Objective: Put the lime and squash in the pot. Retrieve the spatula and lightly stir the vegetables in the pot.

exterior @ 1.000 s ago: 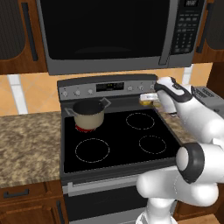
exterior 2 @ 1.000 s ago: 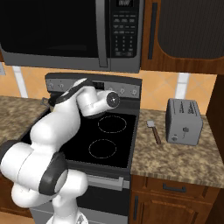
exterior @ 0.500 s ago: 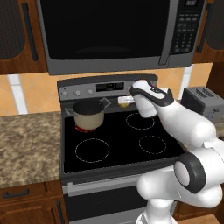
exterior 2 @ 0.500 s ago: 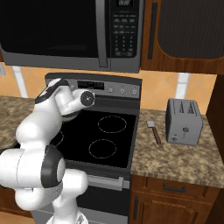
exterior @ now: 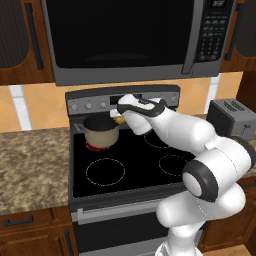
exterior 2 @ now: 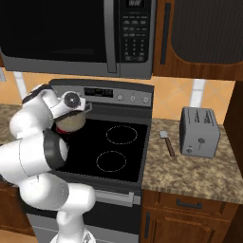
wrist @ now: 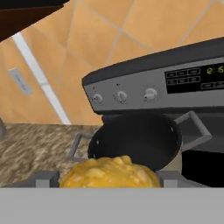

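1. The pot point(exterior: 101, 132) stands on the stove's point(exterior: 125, 165) rear left burner; its dark inside point(wrist: 135, 140) appears empty, and the lime is not discernible.
2. The hand point(exterior: 120, 119) hovers just beside the pot's right rim, spread wide around the yellow squash point(wrist: 109, 174); the pot lies directly ahead and below.
3. The spatula point(exterior 2: 167, 142) lies on the bench, well right, beside the toaster point(exterior 2: 199, 132).

Even, flat rendered light; hand view perhaps slightly soft.

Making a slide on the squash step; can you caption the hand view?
Squash held between the jaws, just short of the dark-rimmed pot below the stove's knobs.
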Motion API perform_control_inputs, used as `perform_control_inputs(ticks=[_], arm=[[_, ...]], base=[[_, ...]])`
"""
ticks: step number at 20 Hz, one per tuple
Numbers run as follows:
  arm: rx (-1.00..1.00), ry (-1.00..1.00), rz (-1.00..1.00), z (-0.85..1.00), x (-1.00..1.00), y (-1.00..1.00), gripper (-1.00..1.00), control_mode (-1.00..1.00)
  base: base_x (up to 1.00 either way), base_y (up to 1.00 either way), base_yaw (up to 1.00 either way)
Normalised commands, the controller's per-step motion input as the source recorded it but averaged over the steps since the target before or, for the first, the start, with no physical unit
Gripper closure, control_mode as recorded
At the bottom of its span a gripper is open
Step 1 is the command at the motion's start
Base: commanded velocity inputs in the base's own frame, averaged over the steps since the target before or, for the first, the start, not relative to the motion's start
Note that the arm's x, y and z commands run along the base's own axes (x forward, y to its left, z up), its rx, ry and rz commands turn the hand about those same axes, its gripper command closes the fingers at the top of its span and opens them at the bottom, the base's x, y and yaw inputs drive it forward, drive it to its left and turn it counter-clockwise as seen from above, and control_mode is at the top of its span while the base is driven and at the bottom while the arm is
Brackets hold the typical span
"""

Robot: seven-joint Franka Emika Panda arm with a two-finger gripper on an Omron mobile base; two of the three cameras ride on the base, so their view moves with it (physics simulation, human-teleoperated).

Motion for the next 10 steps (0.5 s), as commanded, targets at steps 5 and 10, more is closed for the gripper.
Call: perform_control_inputs(ticks=[5, 10], arm=[[-0.07, 0.02, -0.01, -0.34, 0.55, 0.1, 1.0, -1.0], [-0.08, 0.0, -0.02, -0.51, 0.39, 0.21, 1.0, -1.0]], base=[[0.0, 0.0, 0.0], [0.0, 0.0, 0.0]])
